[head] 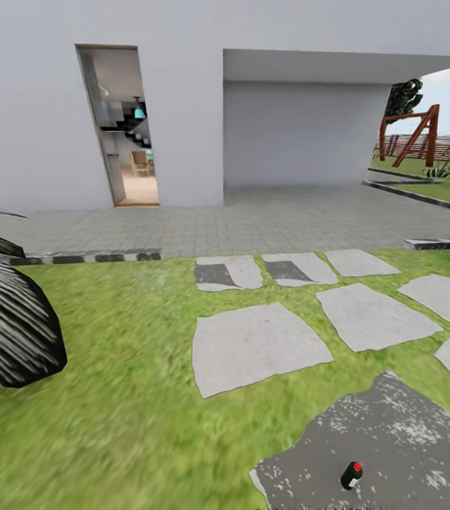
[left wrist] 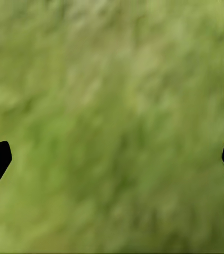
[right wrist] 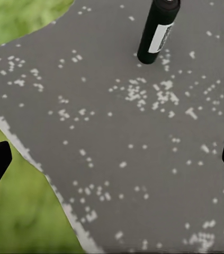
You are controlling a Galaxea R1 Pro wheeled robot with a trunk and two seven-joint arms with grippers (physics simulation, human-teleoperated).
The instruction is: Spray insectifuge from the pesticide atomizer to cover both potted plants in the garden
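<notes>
The right claw is spread wide and holds nothing, its two dark fingertips at the left and right edges of the right wrist view, above a dark grey speckled paving slab. Ahead of it, at the upper right of that view, stands the pesticide atomizer, a slim dark bottle with a white label, upright on the slab and leaning slightly, well apart from the fingertips; its long axis runs roughly top to bottom in the frame. The left claw is equally wide and empty, over blurred green lawn. In the head view the atomizer sits at the bottom right of the frame, with a red spot at its top, so the right arm looks the nearer one for the reach. Beyond it, pale stepping stones cross the grass toward a paved terrace, a white house wall with an open doorway, a dark striped plant at the left edge and a wooden swing frame at the upper right.
</notes>
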